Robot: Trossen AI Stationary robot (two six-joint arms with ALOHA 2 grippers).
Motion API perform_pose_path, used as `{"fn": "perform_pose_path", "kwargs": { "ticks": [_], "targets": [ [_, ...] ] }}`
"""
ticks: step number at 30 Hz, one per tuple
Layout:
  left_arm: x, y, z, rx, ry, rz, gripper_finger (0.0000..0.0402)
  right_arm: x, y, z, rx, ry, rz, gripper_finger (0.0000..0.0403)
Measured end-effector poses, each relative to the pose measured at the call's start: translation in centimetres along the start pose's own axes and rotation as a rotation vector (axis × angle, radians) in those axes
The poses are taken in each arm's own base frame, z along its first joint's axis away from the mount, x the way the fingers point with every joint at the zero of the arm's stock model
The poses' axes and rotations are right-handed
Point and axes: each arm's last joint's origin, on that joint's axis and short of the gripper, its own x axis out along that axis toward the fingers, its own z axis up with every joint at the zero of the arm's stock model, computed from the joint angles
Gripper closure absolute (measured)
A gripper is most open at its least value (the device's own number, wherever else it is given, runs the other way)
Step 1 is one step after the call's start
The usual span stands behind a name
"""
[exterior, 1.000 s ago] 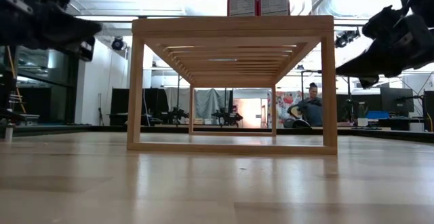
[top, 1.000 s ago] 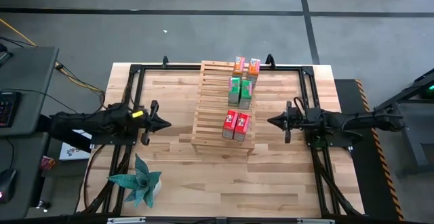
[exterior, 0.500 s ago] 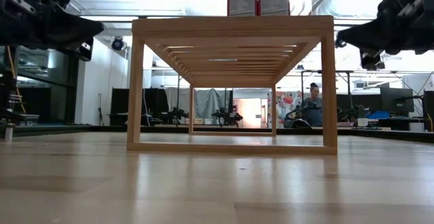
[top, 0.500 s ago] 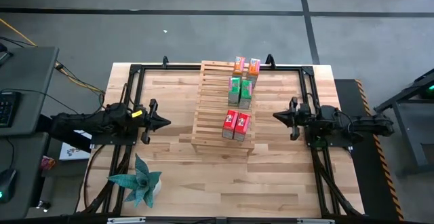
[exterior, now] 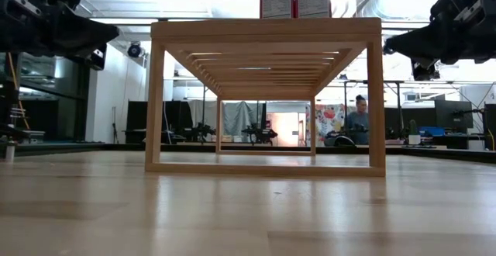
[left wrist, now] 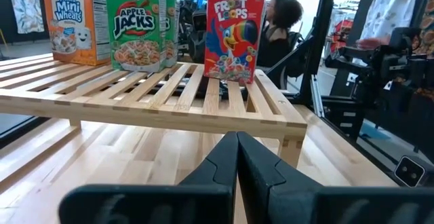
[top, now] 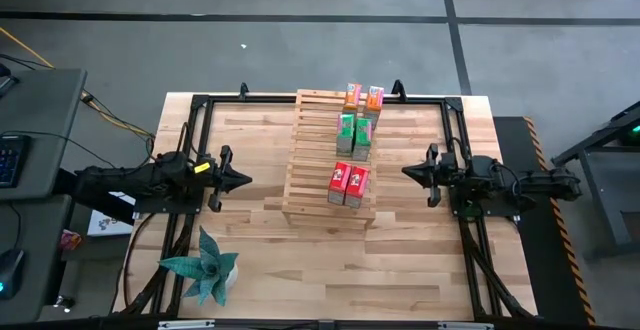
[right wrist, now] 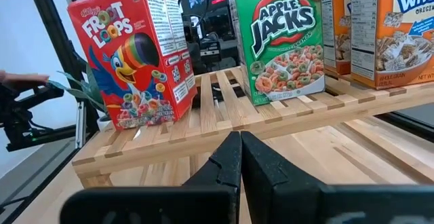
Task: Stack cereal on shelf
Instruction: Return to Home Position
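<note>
Six cereal boxes (top: 355, 140) are set upright in three pairs on the shelf (top: 312, 160), all along its side toward the right arm. The orange pair (top: 364, 97) is placed at one end, the green pair (top: 354, 135) in the middle, and the red pair (top: 347, 183) at the end nearest the teal plant (top: 205, 267). "Frosted Mini Wheats" is read on an orange box, "Kellogg's Apple Jacks" on a green one and "Froot Loops" on a red one. A person (exterior: 358, 120) is seen through the shelf's open frame, in the room beyond. The left gripper (top: 246, 181) is held level beside the shelf, well apart from it and pointed toward the red pair, its fingers pressed together on nothing. The right gripper (top: 404, 173) is held likewise on the shelf's opposite side, its fingers also closed and empty.
</note>
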Motion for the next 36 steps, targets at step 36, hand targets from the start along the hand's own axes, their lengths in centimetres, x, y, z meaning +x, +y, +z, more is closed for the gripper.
{"fn": "perform_pose_path", "kwargs": {
  "ticks": [36],
  "targets": [
    [0.10, 0.02, -0.17, -0.001, 0.017, 0.002, 0.0402, 0.04, -0.01, -0.07, -0.001, 0.007, -0.003, 0.0403]
  ]
}}
